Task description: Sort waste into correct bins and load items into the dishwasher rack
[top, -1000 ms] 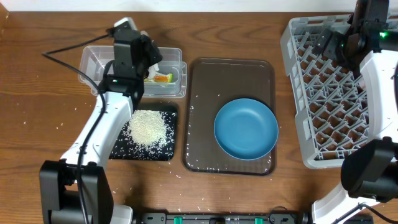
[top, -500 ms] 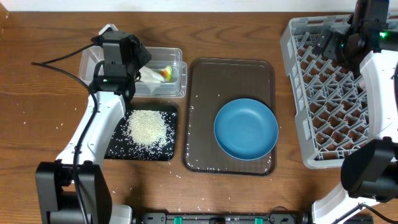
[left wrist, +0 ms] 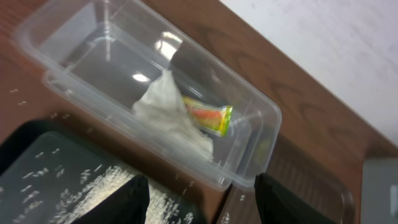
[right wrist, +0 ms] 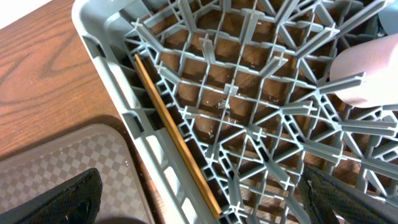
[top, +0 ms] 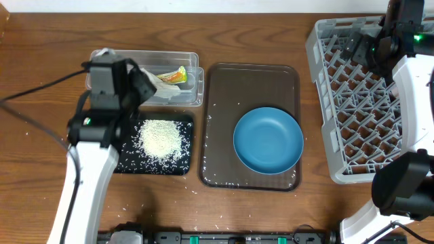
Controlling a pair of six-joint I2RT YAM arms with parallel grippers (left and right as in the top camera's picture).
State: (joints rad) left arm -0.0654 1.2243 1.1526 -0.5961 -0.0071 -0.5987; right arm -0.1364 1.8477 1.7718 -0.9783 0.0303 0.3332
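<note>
Blue bowl (top: 268,140): one, shallow and wide, upright and empty, sitting on the right half of the brown tray (top: 220,88), not yet loaded. Judged light, rigid and smooth-glazed or plastic, so likely slippery across its curve; no handle, so the rim is the only sensible hold, one jaw inside and one outside, at the edge nearest the rack (top: 313,47). Rack: grey lattice, just right of the brown tray, with many free cells and one chopstick (right wrist: 177,143) lying along its left wall. Right gripper (right wrist: 202,199): above the rack's upper left corner, jaws spread wide, holding nothing. Left gripper (left wrist: 202,202): over the near edge of the clear tub (left wrist: 74,37), jaws likewise wide and empty. Clear tub: holds a crumpled tissue (left wrist: 168,115), soft and weightless-looking, with the snack packet (left wrist: 208,118) touching its right side. Black tray (top: 132,163): just in front of the tub, carrying a heap of rice (top: 161,139) and scattered grains. Brown tray: textured surface, a few grains along its edges, open room mainly to the left of the bowl and behind it. Tabletop (top: 41,88): brown wood grain, flat, with stray grains near the black tray; a pale wall or floor shows beyond its far edge in the left wrist view.
</note>
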